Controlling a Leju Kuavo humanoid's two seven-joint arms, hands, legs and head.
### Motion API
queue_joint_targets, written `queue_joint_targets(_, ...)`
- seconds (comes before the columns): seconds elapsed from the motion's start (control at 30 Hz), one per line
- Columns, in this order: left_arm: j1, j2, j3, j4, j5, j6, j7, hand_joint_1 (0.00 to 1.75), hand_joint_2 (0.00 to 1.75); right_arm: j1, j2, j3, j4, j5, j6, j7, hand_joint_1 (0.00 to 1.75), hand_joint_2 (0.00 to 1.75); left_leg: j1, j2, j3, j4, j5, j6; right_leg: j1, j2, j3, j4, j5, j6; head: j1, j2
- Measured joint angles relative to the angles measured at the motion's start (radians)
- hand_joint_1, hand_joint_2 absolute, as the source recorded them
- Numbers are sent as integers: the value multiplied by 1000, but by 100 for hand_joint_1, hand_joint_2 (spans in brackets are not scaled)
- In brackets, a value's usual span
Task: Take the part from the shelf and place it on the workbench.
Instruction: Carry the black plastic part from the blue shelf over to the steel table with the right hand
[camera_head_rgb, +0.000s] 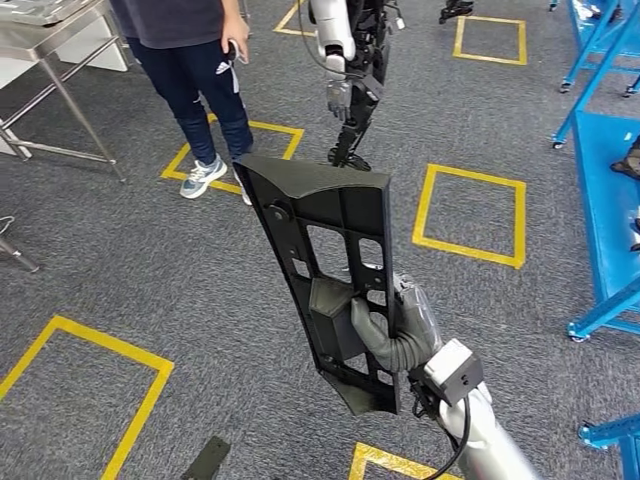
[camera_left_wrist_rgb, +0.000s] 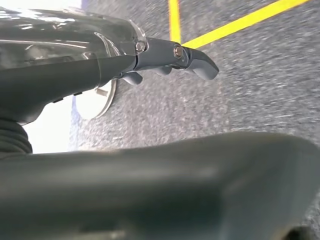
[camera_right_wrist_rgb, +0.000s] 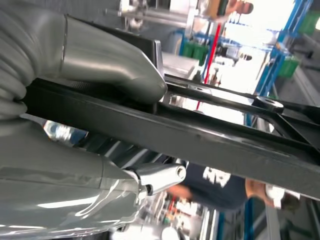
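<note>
Your right hand (camera_head_rgb: 392, 325) grips the black part (camera_head_rgb: 332, 260) by its edge, held above the grey floor (camera_head_rgb: 113, 270). From the right wrist, the thumb (camera_right_wrist_rgb: 113, 65) presses its rail. Your left hand (camera_left_wrist_rgb: 113, 70) hangs empty, fingers (camera_left_wrist_rgb: 196, 62) extended.

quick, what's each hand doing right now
Left hand: holding nothing; open.
Right hand: holding the black part.
</note>
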Motion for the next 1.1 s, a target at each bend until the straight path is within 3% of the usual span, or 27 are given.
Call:
queue_joint_targets(0.03,1,0,0,0,0,-1,2,0,175,1,0,0,1,0,1,0,175,175,2,3,-7,8,10,-1,0,-13,3,0,-3,1,0,0)
queue_joint_targets(0.07,2,0,0,0,0,-2,4,0,175,1,0,0,2,-1,1,0,175,175,2,7,5,-23,37,-1,0,-26,7,0,-7,3,0,0)
queue_joint_targets(0.13,2,0,0,0,0,-4,6,0,175,1,0,0,2,-2,1,0,175,175,-3,42,65,-148,105,5,1,-49,20,0,-17,10,0,0)
queue_joint_targets(0.17,1,0,0,0,0,-6,6,0,175,2,0,0,2,-2,1,0,175,175,-8,63,92,-201,124,11,3,-59,26,0,-22,14,0,0)
queue_joint_targets(0.23,-2,0,0,0,0,-9,7,0,175,2,0,0,3,-2,1,1,175,175,-20,86,112,-244,125,23,6,-80,33,-1,-29,24,0,0)
queue_joint_targets(0.3,-1,1,0,0,0,-10,8,0,175,3,1,0,3,-3,2,1,175,175,-21,67,115,-253,123,33,4,-98,42,-5,-36,33,1,0)
queue_joint_targets(0.33,0,2,0,0,0,-10,9,0,175,3,1,0,3,-3,3,1,175,175,-19,55,120,-258,124,38,2,-87,45,1,-44,37,1,0)
queue_joint_targets(0.4,-2,2,0,0,0,-10,10,0,175,5,1,0,4,-3,4,1,175,175,-12,34,130,-267,126,47,0,-32,23,65,-85,40,2,0)
queue_joint_targets(0.47,-4,1,0,0,1,-10,10,0,175,13,-1,-1,8,-3,4,1,175,175,-13,9,133,-267,124,53,1,15,-44,192,-136,38,3,0)
queue_joint_targets(0.5,-4,1,0,0,1,-11,10,0,175,18,-3,-1,11,-3,4,1,175,175,-14,-4,134,-267,123,54,1,22,-77,242,-146,38,3,0)
queue_joint_targets(0.53,-3,1,0,0,1,-11,10,0,175,22,-4,-1,13,-3,4,1,175,175,-14,-19,136,-267,123,54,2,25,-96,260,-137,37,3,0)
queue_joint_targets(0.57,-3,1,0,0,1,-11,10,0,175,24,-4,-1,15,-3,4,1,175,175,-15,-33,137,-267,122,54,2,27,-97,240,-108,37,3,0)
queue_joint_targets(0.6,-2,1,0,0,1,-11,10,0,175,25,-4,-1,16,-4,4,1,175,175,-14,-48,140,-266,121,53,2,35,-81,186,-64,36,3,0)
queue_joint_targets(0.67,-3,1,0,0,1,-11,10,0,175,26,-5,-1,17,-4,4,1,175,175,-13,-76,140,-262,117,48,-1,79,-38,64,1,33,4,0)
queue_joint_targets(0.73,-3,1,0,0,1,-11,11,0,175,29,-6,-2,18,-5,4,2,175,175,-10,-99,134,-259,116,40,-2,109,-16,10,11,30,3,0)
queue_joint_targets(0.8,1,1,0,0,1,-11,11,0,175,30,-6,-1,19,-6,4,2,175,175,-7,-118,129,-259,117,33,-1,93,-10,1,8,25,3,0)
queue_joint_targets(0.83,3,2,0,0,1,-11,11,0,175,29,-5,-1,18,-6,4,2,175,175,-8,-109,127,-254,112,29,-1,81,-6,-2,8,20,3,0)
queue_joint_targets(0.87,3,2,0,0,1,-11,11,0,175,28,-4,-1,18,-6,4,2,175,175,-9,-87,119,-237,100,24,-3,68,-3,-4,8,15,2,0)
queue_joint_targets(0.93,0,3,0,0,1,-11,11,0,175,29,-2,-1,18,-7,4,2,175,175,-9,-27,75,-146,52,13,-4,38,4,-7,4,6,2,0)
queue_joint_targets(1.0,-1,3,0,0,1,-11,11,0,175,31,-2,-2,18,-8,4,2,175,175,-2,-3,11,-24,8,3,-3,8,8,-7,-2,3,2,0)
queue_joint_targets(1.03,0,3,0,0,1,-11,12,0,175,32,-2,-1,19,-9,4,2,175,175,1,1,-7,6,7,-1,-3,-7,11,-7,-5,4,2,0)
queue_joint_targets(1.07,2,3,0,0,1,-11,12,0,175,32,-2,-1,19,-10,4,2,175,175,4,5,-6,-2,25,-3,-3,-21,16,-7,-10,6,2,0)
queue_joint_targets(1.1,3,3,0,0,1,-11,12,0,175,32,-2,-1,19,-10,4,2,175,175,5,12,15,-48,59,-3,-3,-34,23,-7,-15,8,2,0)
